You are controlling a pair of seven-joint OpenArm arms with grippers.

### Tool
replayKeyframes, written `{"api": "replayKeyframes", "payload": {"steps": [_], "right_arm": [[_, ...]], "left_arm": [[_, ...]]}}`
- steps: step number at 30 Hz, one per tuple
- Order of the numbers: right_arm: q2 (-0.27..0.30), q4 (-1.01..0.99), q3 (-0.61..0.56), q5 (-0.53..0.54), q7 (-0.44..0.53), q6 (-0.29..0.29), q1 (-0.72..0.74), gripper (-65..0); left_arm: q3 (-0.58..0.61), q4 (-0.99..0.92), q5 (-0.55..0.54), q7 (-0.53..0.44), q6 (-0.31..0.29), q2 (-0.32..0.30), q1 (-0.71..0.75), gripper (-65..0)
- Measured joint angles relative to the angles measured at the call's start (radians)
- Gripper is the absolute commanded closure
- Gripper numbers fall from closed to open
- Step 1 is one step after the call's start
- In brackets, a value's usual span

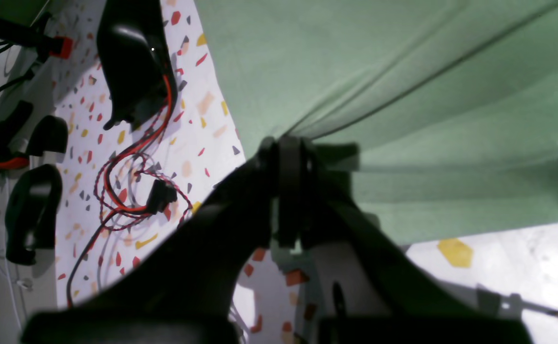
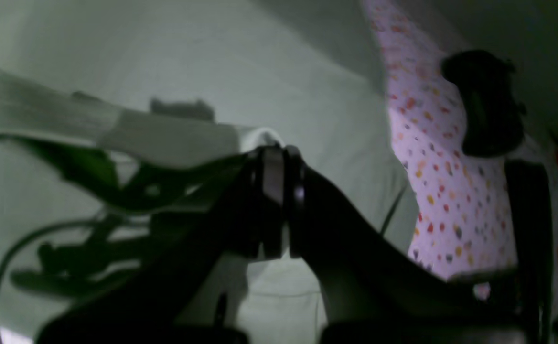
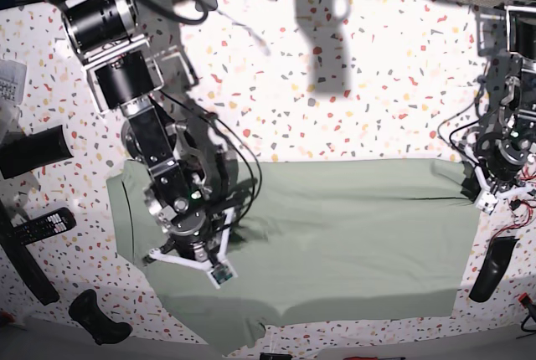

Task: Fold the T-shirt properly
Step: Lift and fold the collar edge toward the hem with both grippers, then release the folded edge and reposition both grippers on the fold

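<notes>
Lying across the speckled surface (image 3: pixel 352 84) as a wide band, the T-shirt (image 3: pixel 352 243) looks partly folded, with more folds left; the left pincer (image 1: pixel 288 143) pinches its edge tight. Whether the right pincer (image 2: pixel 274 153) grips cloth is unclear

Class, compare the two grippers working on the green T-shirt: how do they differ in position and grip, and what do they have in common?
The left gripper sits at the T-shirt's edge; the right gripper is over the cloth, away from that edge. The left gripper is shut on a pinched edge, with taut creases fanning out from it; whether the right gripper holds any cloth cannot be told. Both are dark, and both are at the T-shirt.
</notes>
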Motion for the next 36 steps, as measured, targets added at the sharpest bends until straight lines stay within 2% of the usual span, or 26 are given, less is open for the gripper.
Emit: {"api": "replayKeyframes", "payload": {"steps": [2, 3, 5, 8, 12, 15, 17, 20, 25, 30, 34, 35, 36], "right_arm": [[0.0, -0.005, 0.0, -0.078, 0.077, 0.069, -0.003, -25.1], [0.0, -0.011, 0.0, -0.127, 0.138, 0.078, -0.003, -30.7], [-0.001, -0.018, 0.0, -0.243, 0.212, 0.077, -0.001, -36.4], [-0.001, -0.018, 0.0, -0.278, 0.212, 0.011, 0.002, -36.5], [-0.001, -0.018, 0.0, -0.266, 0.198, 0.008, 0.001, -36.4], [-0.002, -0.018, 0.0, -0.164, 0.114, 0.008, 0.003, -36.4], [-0.001, -0.018, 0.0, -0.108, 0.065, 0.033, 0.002, -36.4], [0.005, -0.019, 0.001, -0.03, 0.024, 0.104, 0.002, -36.4], [0.003, -0.019, 0.001, 0.032, -0.003, 0.111, 0.002, -36.4], [0.003, -0.019, 0.001, 0.03, -0.029, 0.113, 0.002, -36.4], [0.002, -0.019, 0.001, 0.031, -0.071, 0.113, 0.002, -36.4], [0.002, -0.019, 0.001, 0.03, -0.078, 0.114, 0.002, -36.4], [0.003, -0.019, 0.001, 0.031, -0.085, 0.114, 0.002, -36.4]], "left_arm": [[0.0, 0.0, 0.0, 0.0, 0.0, 0.0, 0.0, 0.0], [0.0, 0.0, 0.0, 0.0, 0.0, 0.0, 0.0, 0.0], [0.0, 0.0, 0.0, 0.0, 0.0, 0.0, 0.0, 0.0], [0.0, 0.0, 0.0, 0.0, 0.0, 0.0, 0.0, 0.0], [0.0, 0.0, 0.0, 0.0, 0.0, 0.0, 0.0, 0.0], [0.0, 0.0, 0.0, 0.0, 0.0, 0.0, 0.0, 0.0], [0.0, 0.0, 0.0, 0.0, 0.0, 0.0, 0.0, 0.0], [0.0, 0.0, 0.0, 0.0, 0.0, 0.0, 0.0, 0.0], [0.0, 0.0, 0.0, -0.004, 0.0, 0.0, 0.0, 0.0], [0.0, 0.0, 0.0, -0.004, 0.0, 0.0, -0.003, 0.0], [0.0, -0.001, 0.029, -0.077, 0.0, 0.0, -0.011, 0.0], [0.0, -0.001, 0.057, -0.102, 0.0, 0.0, -0.017, -1.4], [0.0, -0.001, 0.089, -0.129, 0.0, 0.0, -0.026, -9.3]]}}
